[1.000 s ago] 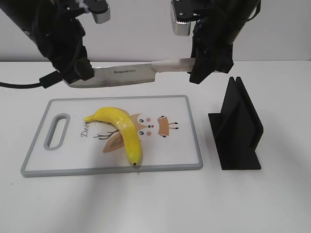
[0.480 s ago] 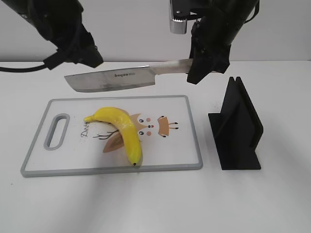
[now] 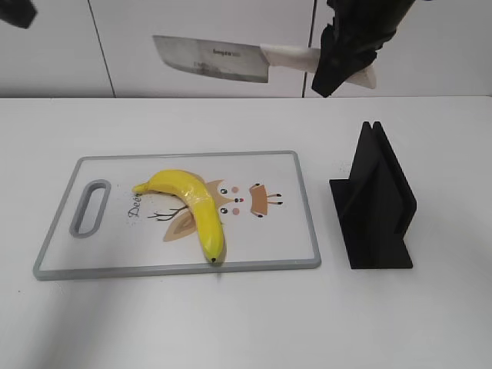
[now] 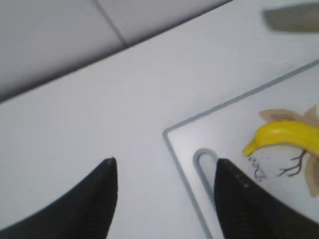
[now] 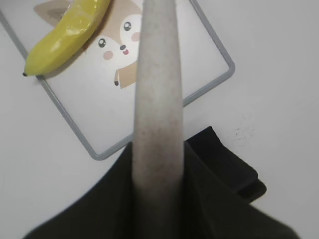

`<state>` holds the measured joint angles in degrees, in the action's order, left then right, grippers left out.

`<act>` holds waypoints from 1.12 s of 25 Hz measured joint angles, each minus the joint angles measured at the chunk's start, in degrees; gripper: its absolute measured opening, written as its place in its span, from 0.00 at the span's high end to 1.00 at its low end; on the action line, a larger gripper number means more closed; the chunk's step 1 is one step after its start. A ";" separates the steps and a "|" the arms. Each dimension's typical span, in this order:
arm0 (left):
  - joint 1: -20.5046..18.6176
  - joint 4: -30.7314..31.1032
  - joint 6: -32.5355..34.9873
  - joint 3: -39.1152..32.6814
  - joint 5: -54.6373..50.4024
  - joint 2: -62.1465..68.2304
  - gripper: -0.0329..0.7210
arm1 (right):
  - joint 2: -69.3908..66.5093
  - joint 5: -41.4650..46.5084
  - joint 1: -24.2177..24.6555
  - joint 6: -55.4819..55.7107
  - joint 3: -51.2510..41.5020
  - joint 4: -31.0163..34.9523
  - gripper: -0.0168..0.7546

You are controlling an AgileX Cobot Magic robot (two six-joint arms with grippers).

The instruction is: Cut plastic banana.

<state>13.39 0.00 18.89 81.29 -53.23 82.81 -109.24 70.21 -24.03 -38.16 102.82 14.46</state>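
Note:
The plastic banana lies curved on the white cutting board, its dark tip near the front edge. It also shows in the right wrist view and the left wrist view. My right gripper is shut on the pale handle of a cleaver-style knife, held high above the board's far edge, blade pointing left. My left gripper is open and empty, above the table just left of the board's handle slot. In the exterior view it is almost out of frame at top left.
A black knife stand stands upright right of the board and shows in the right wrist view. The board has a grey rim and a cartoon print. White table all round; wall behind.
The right gripper has lifted the knife well up and a little right. The left arm has let go of the blade tip and pulled away up and left.

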 joint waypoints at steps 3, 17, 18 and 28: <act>-4.13 2.37 -5.61 0.00 -9.46 -0.93 0.20 | 1.59 0.04 0.00 9.08 0.00 -1.15 0.76; -11.31 0.56 -11.60 -11.33 -16.53 -16.33 0.22 | 18.92 0.04 0.00 34.18 -14.28 0.49 0.76; -11.31 0.51 -11.60 -12.33 -16.53 -18.76 0.22 | 20.29 -0.12 0.00 35.45 -16.64 0.11 0.76; -11.31 0.00 -11.60 -26.47 -11.09 -40.97 0.22 | 31.88 -7.16 0.00 48.17 -32.54 -8.26 0.76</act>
<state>2.08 0.00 7.29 54.82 -64.31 41.84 -77.36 63.05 -24.03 10.01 70.28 6.21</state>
